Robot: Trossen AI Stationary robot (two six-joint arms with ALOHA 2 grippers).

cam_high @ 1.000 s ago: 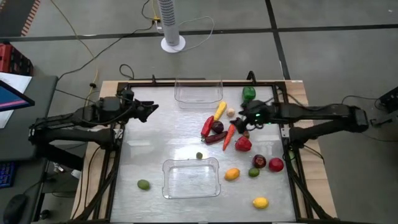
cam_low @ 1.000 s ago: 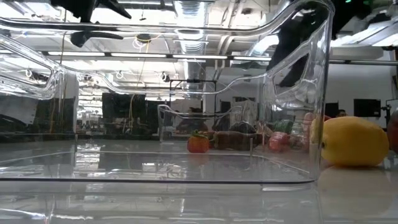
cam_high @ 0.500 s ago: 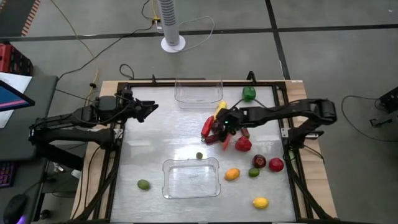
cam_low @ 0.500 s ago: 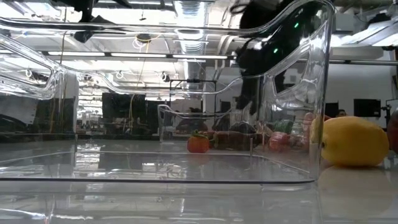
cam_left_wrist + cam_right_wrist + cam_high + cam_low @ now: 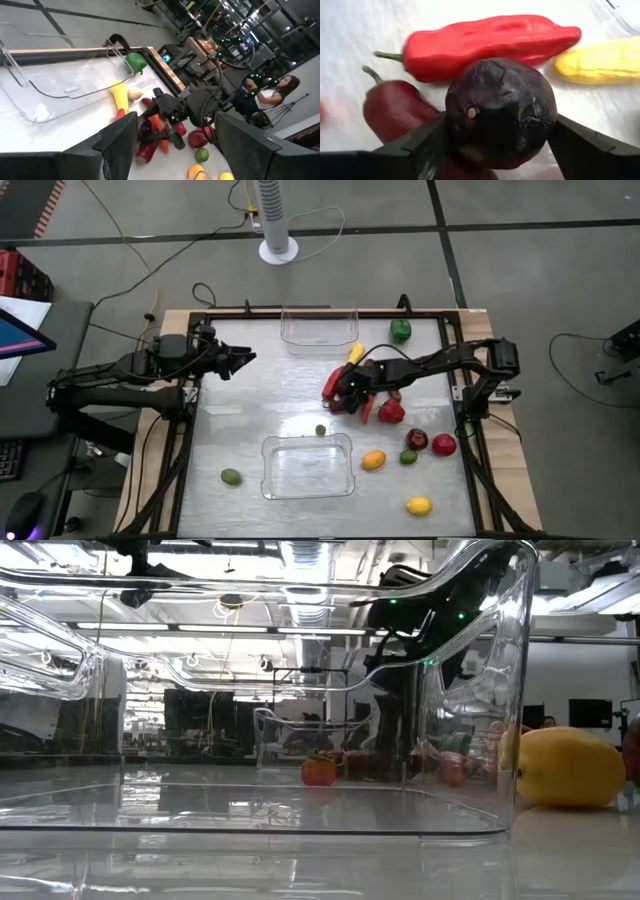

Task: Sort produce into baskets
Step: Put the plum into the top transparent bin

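My right gripper [image 5: 346, 392] reaches from the table's right over the produce pile. It is open, with one finger on each side of a dark maroon round piece [image 5: 500, 112]. That piece lies on the table against a long red pepper [image 5: 490, 45] and a dark red chili [image 5: 400, 117], with a yellow piece [image 5: 600, 60] beyond. The pepper [image 5: 333, 383] and the yellow piece [image 5: 354, 355] also show in the high view. My left gripper [image 5: 243, 358] hangs open and empty at the table's left, and the left wrist view [image 5: 170, 145] shows it too. Two clear bins stand empty, one far [image 5: 319, 328] and one near [image 5: 307, 468]. My right gripper's fingers [image 5: 420, 147] stand close along the two opposite sides of the maroon piece [image 5: 455, 125], coming slanting down from the table's right. I cannot tell whether they touch it. The piece rests on the table.
A green pepper [image 5: 400, 330] lies far right. A red piece [image 5: 391, 412], two dark red round ones [image 5: 430, 442], an orange one [image 5: 373, 460] and a lime [image 5: 408, 457] lie right of the near bin. A lemon [image 5: 419, 505] and green pieces [image 5: 231, 476] lie near the front.
My right gripper has gone toward the table's left, from beside the pile's right side to over the maroon piece, and now straddles it. The produce has kept its place.
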